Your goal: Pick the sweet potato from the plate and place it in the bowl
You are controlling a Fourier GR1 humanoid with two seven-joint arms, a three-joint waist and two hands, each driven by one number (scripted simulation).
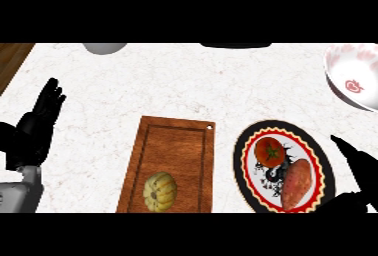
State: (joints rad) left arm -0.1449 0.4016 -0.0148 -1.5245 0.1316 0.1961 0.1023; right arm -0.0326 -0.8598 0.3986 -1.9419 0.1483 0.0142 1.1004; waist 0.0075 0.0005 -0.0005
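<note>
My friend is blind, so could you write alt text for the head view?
A sweet potato lies beside a tomato on a patterned plate, the right hand open at its right edge. The bowl sits upper right; the left hand rests open at left.

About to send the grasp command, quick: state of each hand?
Left hand: open, fingers up, resting at the left edge, holding nothing.
Right hand: open beside the plate, holding nothing; sweet potato lies on the plate.

Left hand [33, 132] open, upright, right hand [364, 170] outstretched
</note>
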